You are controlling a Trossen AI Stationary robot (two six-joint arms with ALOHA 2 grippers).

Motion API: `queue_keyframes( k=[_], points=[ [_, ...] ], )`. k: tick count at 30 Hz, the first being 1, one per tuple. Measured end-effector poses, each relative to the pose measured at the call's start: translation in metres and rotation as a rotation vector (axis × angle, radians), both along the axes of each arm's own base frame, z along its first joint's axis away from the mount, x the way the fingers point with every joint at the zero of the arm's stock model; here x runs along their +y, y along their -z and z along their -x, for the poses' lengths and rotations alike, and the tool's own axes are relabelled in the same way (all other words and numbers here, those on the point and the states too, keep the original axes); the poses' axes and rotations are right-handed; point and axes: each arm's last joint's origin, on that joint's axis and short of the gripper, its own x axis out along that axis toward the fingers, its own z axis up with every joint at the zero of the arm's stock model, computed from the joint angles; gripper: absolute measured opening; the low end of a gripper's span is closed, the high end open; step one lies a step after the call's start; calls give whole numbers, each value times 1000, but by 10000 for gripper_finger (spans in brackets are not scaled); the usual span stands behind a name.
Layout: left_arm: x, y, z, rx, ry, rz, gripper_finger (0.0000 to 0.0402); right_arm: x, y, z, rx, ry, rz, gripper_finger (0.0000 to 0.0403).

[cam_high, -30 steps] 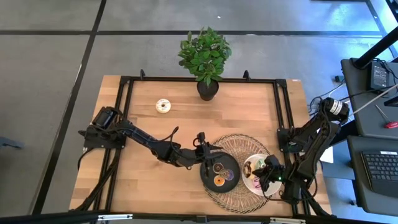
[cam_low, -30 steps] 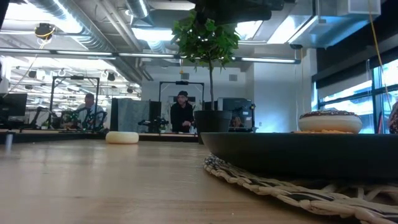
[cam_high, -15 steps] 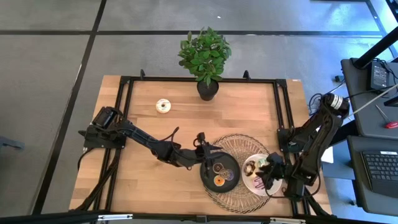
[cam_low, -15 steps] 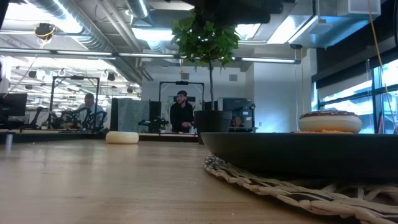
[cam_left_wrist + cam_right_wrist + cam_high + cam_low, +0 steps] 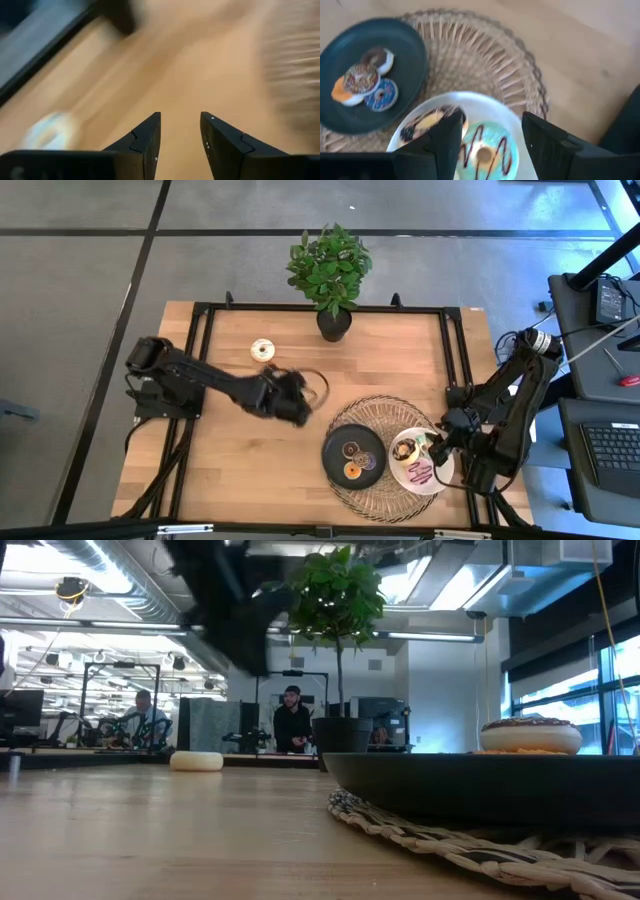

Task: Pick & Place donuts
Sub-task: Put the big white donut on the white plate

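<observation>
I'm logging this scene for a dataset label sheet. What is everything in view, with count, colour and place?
Table: one, light wood with a black frame.
Potted plant: one, green in a black pot, far edge, middle.
Woven mat: one, tan, near right, under both plates.
Black plate: one, on the mat's left part.
White plate: one, on the mat's right part.
Mini donuts: three seen, brown, purple and orange, on the black plate.
Larger donuts: three seen, chocolate, green and pink, on the white plate.
White donut: one, alone on the wood, far left.
People: two, in the room behind.
Left gripper: open, empty, above bare wood left of the mat.
Right gripper: open, above the white plate.
</observation>
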Motion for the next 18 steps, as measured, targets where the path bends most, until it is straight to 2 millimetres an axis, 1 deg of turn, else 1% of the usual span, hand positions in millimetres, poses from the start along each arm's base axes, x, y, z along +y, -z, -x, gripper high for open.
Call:
queue_keyframes(
  k=[5, 9, 13, 16, 18],
  points=[
    [52, 3, 31, 164, -381, 13, 134, -6, -1, -3, -18, 9, 60, 206],
    [97, 12, 43, 216, -590, 82, 142, -10, 3, -4, -7, 22, 77, 206],
    [139, 28, 55, 233, -716, 189, 160, -11, 3, -3, 0, 20, 92, 206],
    [167, 40, 61, 189, -748, 273, 175, -11, 2, -3, 1, 20, 94, 206],
    [182, 44, 65, 162, -756, 311, 183, -11, 2, -3, 4, 19, 101, 207]
  ],
)
